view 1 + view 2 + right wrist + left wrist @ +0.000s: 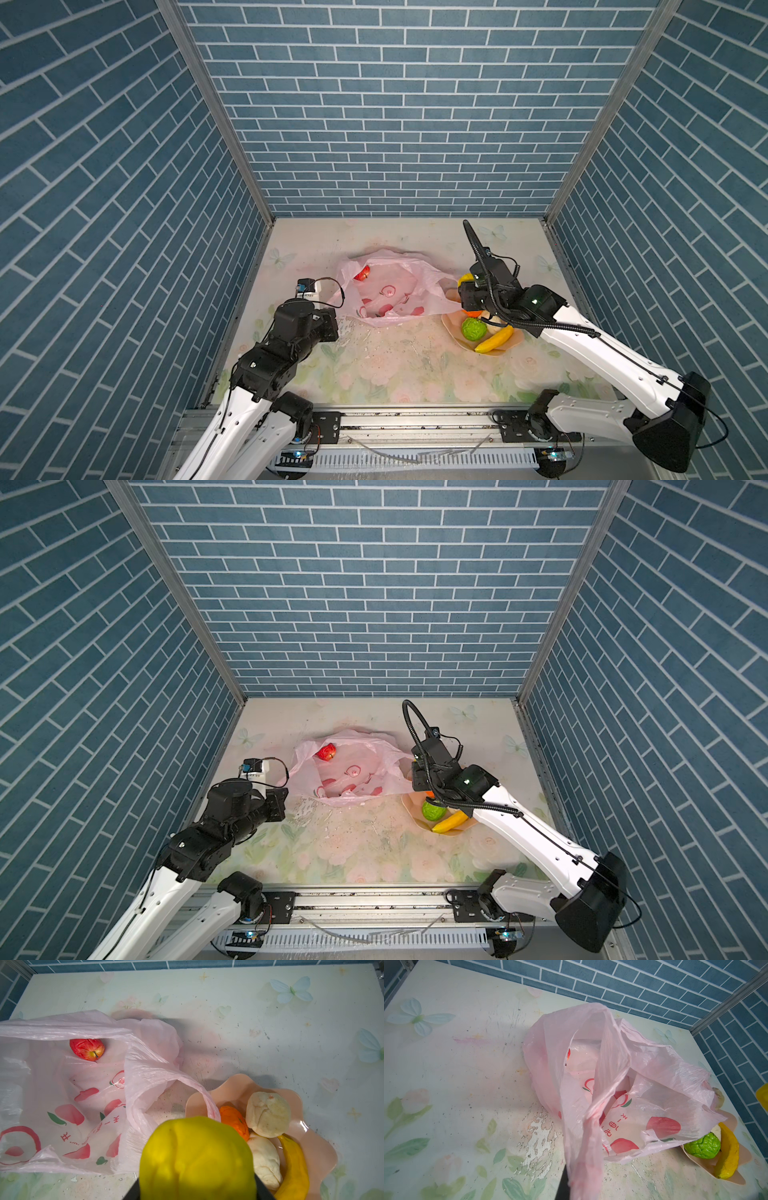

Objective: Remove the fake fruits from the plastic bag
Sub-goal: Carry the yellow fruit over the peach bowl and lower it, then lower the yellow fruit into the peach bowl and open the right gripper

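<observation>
Your left jaws are clamped shut on a loop handle of the plastic bag (623, 1076), at the bag's near left side. Your right jaws hold the yellow round fruit (195, 1157) over the bag-side edge of the peach bowl (320, 1153), right of the bag. The red apple (363, 273) lies inside the bag, far left, well apart from both jaws.

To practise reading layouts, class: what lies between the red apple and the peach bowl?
In the right wrist view, the crinkled side and loop handle of the plastic bag separate the red apple from the peach bowl; the handle crosses its rim.
</observation>
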Controlling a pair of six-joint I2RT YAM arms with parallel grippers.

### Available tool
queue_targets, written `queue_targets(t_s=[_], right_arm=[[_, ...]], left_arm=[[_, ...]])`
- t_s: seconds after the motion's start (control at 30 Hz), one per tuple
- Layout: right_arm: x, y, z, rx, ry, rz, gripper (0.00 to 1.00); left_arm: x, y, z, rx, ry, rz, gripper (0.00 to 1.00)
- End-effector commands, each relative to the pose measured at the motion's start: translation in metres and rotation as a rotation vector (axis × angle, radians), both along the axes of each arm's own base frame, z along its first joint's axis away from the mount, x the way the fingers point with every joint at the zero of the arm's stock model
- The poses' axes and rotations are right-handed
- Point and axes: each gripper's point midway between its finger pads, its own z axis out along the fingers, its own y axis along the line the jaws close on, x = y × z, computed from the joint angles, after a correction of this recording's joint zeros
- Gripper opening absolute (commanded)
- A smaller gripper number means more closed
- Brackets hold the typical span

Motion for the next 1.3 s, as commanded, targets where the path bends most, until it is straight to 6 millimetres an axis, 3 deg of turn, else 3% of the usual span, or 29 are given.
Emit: queue_targets(t_s=[0.0,0.37,0.63,0.8,1.1,1.27], right_arm=[[-0.010,-0.004,-0.021,-0.006,0.057,0.004,0.25],[-0.020,-0.005,-0.048,-0.001,0.130,0.002,0.25],[-0.024,-0.010,-0.052,-0.005,0.136,-0.011,0.25],[-0.023,-0.009,-0.055,-0.017,0.146,-0.005,0.24],[-0.021,-0.004,-0.074,-0.040,0.191,0.002,0.24],[-0.019,0.002,-0.094,-0.051,0.237,0.011,0.24]], left_arm=[[-0.001,0.005,0.005,0.032,-0.004,0.004,0.04],[-0.002,0.008,0.004,0.042,0.003,0.018,0.04],[-0.017,0.044,0.014,0.121,-0.016,0.162,0.04],[-0.021,0.057,0.016,0.134,-0.031,0.219,0.04],[-0.023,0.056,0.017,0.120,-0.039,0.215,0.04],[-0.023,0.049,0.013,0.097,-0.029,0.185,0.04]])
